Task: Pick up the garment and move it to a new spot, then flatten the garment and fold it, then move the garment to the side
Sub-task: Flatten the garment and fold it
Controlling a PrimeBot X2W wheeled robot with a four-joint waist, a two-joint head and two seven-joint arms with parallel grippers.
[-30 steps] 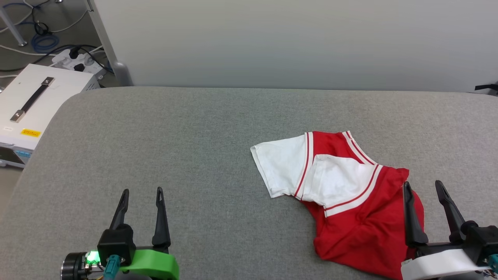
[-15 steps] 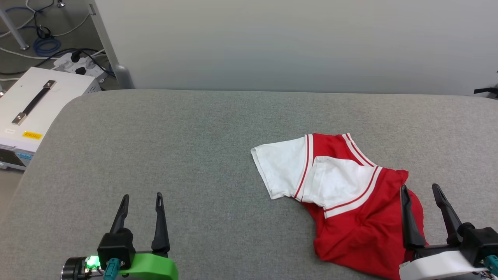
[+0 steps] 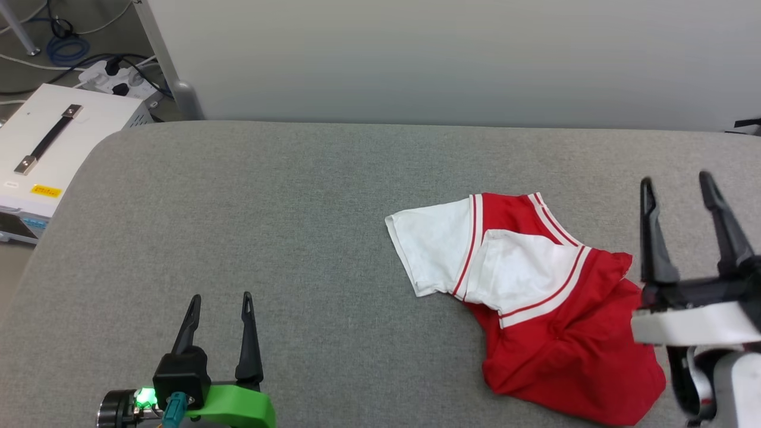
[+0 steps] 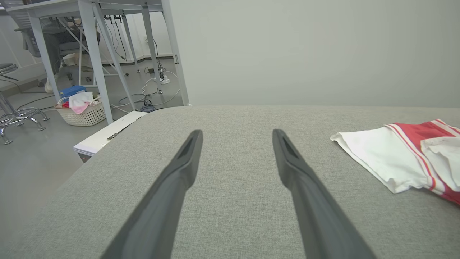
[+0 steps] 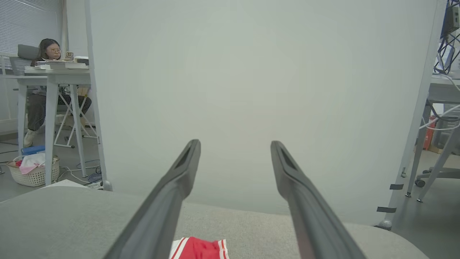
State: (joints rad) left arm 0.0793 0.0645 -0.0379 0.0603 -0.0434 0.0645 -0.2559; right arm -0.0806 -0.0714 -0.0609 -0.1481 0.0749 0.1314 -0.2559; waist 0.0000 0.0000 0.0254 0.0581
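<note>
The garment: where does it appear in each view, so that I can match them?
Head view: the garment lies right of centre, on the grey table.
Left wrist view: the garment is at the right edge, cut off by it.
Right wrist view: a red strip of the garment, bottom edge, just left of centre.
Shared landmark: the pale panel behind the table.

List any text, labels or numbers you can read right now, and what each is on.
No text is readable.
On the white case, the yellow sticker: dark marks, too small to read.
Near it, the small white label: too small to read.
On the garment: no print on the faces that show.
</note>
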